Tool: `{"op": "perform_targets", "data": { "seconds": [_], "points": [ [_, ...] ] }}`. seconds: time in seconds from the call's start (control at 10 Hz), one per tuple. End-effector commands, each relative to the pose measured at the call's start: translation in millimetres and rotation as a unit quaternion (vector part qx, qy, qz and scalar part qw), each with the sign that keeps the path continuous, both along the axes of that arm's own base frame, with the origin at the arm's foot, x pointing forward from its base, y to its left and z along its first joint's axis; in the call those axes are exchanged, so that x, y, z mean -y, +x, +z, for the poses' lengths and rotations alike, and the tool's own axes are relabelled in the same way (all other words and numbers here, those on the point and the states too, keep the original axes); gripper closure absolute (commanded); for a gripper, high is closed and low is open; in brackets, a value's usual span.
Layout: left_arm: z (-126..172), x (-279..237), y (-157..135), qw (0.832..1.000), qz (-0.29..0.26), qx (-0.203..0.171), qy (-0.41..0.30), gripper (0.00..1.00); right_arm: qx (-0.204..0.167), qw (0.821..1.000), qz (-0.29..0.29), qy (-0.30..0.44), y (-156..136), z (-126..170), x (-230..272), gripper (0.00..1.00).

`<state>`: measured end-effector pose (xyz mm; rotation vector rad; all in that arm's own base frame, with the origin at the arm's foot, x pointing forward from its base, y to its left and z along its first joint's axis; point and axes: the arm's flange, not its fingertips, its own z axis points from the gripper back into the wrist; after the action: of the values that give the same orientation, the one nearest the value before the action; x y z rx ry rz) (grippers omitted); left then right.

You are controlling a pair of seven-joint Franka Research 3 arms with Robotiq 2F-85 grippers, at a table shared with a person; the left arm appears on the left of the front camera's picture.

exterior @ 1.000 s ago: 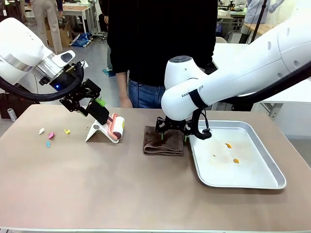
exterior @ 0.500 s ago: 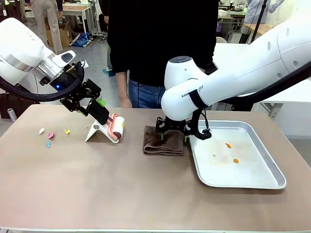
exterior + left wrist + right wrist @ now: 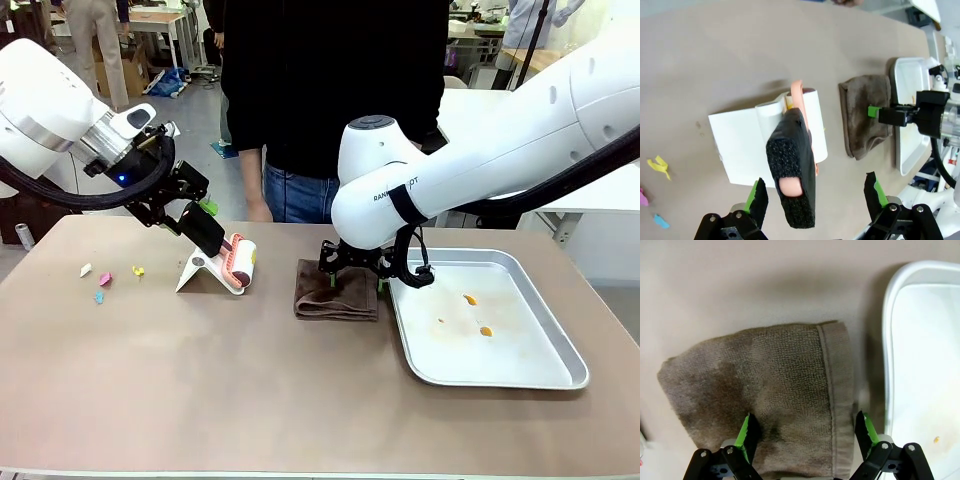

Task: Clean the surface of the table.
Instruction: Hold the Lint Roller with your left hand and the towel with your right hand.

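Observation:
The beige-brown table carries a lint roller on a white stand; its black foam handle slants up to the left. My left gripper is open, its jaws on either side of that handle, which lies nearer one finger. A folded brown cloth lies at the table's middle. Just above it my right gripper hangs open, one fingertip over the cloth, the other just past its edge.
Small coloured paper scraps lie at the left of the table. A silver tray with orange crumbs sits at the right, close beside the cloth. A person in a black top stands at the far edge.
My left gripper has shifted very slightly by the roller's handle. The right arm, the cloth and the tray have not moved.

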<state>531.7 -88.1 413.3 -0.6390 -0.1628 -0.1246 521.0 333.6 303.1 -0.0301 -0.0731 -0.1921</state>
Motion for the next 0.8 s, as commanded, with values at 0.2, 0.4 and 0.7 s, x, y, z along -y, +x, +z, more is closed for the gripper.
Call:
{"op": "perform_targets", "data": {
  "seconds": [0.2, 0.4, 0.7],
  "points": [
    [0, 2, 5, 1.0, 0.0, -0.001, -0.01, 0.0, 0.008, 1.0, 0.008, 0.004, -2, -2, 1, 0.0],
    [-1, 0, 11, 1.0, -0.002, -0.009, -0.008, 0.0, 0.007, 1.0, 0.007, 0.006, -2, -3, 0, 0.0],
    [-2, 0, 13, 1.0, 0.002, -0.012, -0.008, 0.0, 0.007, 1.0, 0.012, 0.012, -3, -1, -1, 0.0]
  ]
}}
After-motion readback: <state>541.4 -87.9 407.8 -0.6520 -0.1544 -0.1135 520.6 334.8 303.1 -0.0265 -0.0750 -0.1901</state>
